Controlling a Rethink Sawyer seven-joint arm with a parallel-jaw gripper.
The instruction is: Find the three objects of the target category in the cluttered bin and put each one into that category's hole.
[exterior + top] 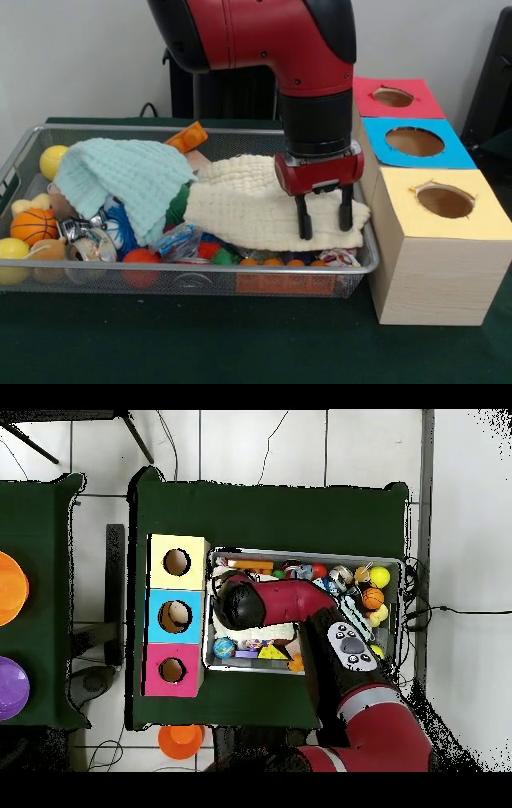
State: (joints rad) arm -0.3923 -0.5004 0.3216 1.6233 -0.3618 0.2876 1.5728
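My gripper [326, 222] hangs open over the right end of the wire bin [32, 138], its two black fingers [304, 219] spread apart just above a cream knitted cloth [248, 204], with nothing between them. A mint green cloth [128, 180] covers the bin's middle left. Around the cloths lie a basketball [33, 226], yellow balls [53, 159], an orange block [187, 137], spiky balls and wrapped items. To the right of the bin stand three boxes with holes: yellow [445, 200], blue [414, 142], red [394, 98]. In the overhead view the arm [300, 604] hides my gripper and most of the cloths.
The bin's wire rim [200, 270] rises around the clutter. The yellow box's wooden side [432, 276] stands close against the bin's right end. In the overhead view an orange bowl [181, 740] lies on the floor, with orange [8, 589] and purple [10, 688] objects at the left edge.
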